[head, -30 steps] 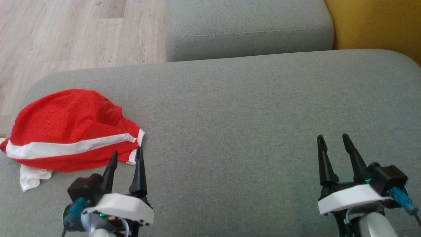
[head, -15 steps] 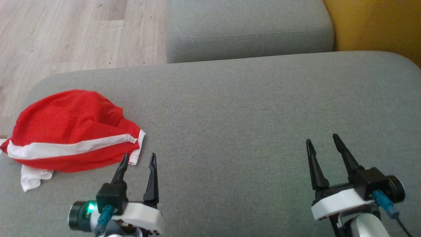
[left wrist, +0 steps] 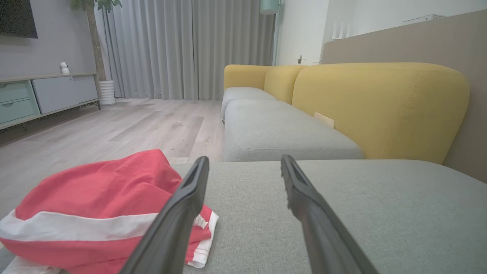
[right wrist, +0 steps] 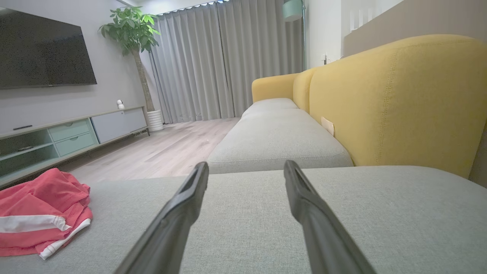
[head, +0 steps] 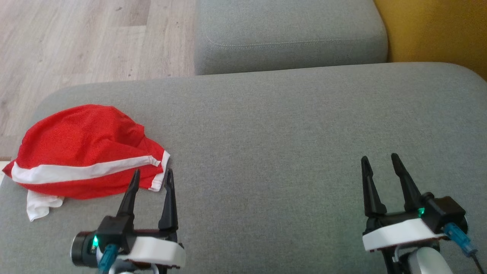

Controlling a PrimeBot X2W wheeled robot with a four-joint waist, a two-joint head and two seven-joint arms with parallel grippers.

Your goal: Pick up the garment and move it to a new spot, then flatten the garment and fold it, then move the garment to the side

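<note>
Red garment (head: 83, 152) with white stripe lies crumpled at the left end of the grey sofa seat (head: 266, 125). No step done yet: pick-up, move, flatten, fold and set-aside all remain. Left pincer (head: 152, 172) is spread wide and empty, tips at the hem corner. Right pincer (head: 380, 156) is spread and empty, well apart. Versus 0.5 s ago: left pincer has shifted left toward the hem, garment unmoved.

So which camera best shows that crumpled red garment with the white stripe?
The head view: the red, white-striped garment lies almost whole, seen from above. The left wrist view has it close, partly behind a finger; the right wrist view crops it at the edge.
</note>
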